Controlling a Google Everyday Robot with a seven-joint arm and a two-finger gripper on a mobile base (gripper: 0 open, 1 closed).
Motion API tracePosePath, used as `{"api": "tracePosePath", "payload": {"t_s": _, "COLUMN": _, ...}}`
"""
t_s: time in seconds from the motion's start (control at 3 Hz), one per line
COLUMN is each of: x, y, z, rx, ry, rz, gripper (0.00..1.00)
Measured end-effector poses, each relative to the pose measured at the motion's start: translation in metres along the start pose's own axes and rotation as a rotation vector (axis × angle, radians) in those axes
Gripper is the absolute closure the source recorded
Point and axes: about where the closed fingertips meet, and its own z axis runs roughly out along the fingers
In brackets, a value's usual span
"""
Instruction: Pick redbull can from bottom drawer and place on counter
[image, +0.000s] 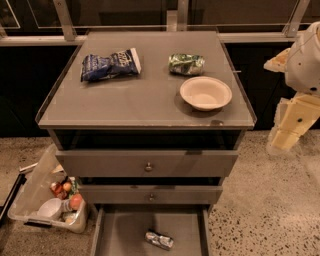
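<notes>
Redbull can (159, 240) lies on its side in the open bottom drawer (120, 232). End effector (284, 137) hangs right of the tabletop (145, 102), well apart from the can; it's open and empty.

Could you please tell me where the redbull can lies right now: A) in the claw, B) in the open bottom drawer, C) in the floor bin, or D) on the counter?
B: the redbull can lies on the floor of the bottom drawer, while the claw hangs beside the cabinet, apart from the can.
</notes>
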Motion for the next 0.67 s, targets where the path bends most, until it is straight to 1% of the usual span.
{"api": "tracePosePath", "payload": {"t_s": 0.33, "x": -0.001, "y": 0.004, "z": -0.001, "rx": 0.009, "ry": -0.012, "rz": -0.003, "gripper": 0.00}}
{"api": "tracePosePath", "payload": {"t_s": 0.67, "x": -0.008, "y": 0.030, "z": 0.016, "rx": -0.007, "ry": -0.064, "rz": -0.033, "gripper": 0.00}}
